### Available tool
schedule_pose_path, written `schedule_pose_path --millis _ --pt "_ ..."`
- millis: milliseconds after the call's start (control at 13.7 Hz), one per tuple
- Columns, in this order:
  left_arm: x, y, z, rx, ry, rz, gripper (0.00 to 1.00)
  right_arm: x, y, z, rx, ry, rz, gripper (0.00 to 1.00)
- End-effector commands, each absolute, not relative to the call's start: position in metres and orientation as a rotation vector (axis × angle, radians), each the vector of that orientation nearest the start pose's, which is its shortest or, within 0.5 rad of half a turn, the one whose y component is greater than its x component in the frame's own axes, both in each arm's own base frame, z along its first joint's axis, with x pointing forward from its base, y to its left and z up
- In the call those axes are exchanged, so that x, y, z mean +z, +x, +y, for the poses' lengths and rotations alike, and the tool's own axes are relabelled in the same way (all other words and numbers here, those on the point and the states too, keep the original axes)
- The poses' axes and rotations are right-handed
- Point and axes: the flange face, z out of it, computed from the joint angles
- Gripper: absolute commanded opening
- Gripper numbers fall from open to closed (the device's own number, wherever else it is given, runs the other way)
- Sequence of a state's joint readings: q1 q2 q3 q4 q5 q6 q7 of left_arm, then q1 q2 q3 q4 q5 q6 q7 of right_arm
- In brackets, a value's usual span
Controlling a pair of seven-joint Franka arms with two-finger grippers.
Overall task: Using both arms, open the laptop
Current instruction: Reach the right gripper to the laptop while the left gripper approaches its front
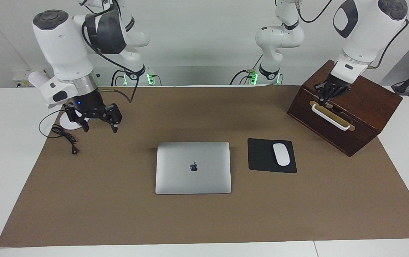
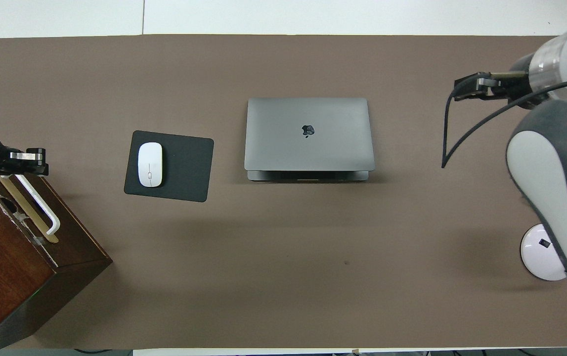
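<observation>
The laptop [image 1: 193,167] [image 2: 309,133] lies closed and flat in the middle of the brown mat, logo up. My right gripper [image 1: 100,129] hangs open in the air over the mat, between the white round base and the laptop, holding nothing. In the overhead view the right arm [image 2: 555,163] partly covers the white round base. My left gripper [image 1: 326,95] is shut with nothing in it. It is tipped down just over the top front edge of the wooden box, by one end of the box's white handle. Whether it touches the box I cannot tell.
A black mouse pad [image 1: 263,157] with a white mouse [image 1: 281,154] lies beside the laptop toward the left arm's end. The dark wooden box [image 1: 364,107] with its white handle [image 1: 332,117] stands at that end. A white round base [image 1: 69,123] and a black cable [image 1: 65,137] lie at the right arm's end.
</observation>
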State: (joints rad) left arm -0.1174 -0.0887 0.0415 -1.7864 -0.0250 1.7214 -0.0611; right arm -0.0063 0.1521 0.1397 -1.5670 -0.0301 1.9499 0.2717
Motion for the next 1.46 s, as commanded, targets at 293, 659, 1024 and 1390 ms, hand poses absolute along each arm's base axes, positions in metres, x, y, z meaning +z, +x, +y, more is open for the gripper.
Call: schedule_pose_path --millis 293,659,1024,1390 --pt "0.556 0.518 -0.117 -0.297 -3.179 0.207 0.00 0.582 0.643 0.154 -0.499 -2.722 0.542 1.00" --pt "0.505 0.472 -0.156 -0.598 -3.160 0.410 0.00 0.581 0.647 0.180 -0.600 -2.532 0.706 1.00" --pt "0.456 0.433 -0.193 -0.822 -3.113 0.626 0.00 0.538 0.641 0.195 -0.780 -2.299 0.767 1.00" --pt "0.393 0.417 -0.229 -0.988 -3.074 0.748 0.00 0.513 0.612 0.249 -0.772 -2.097 0.851 1.00"
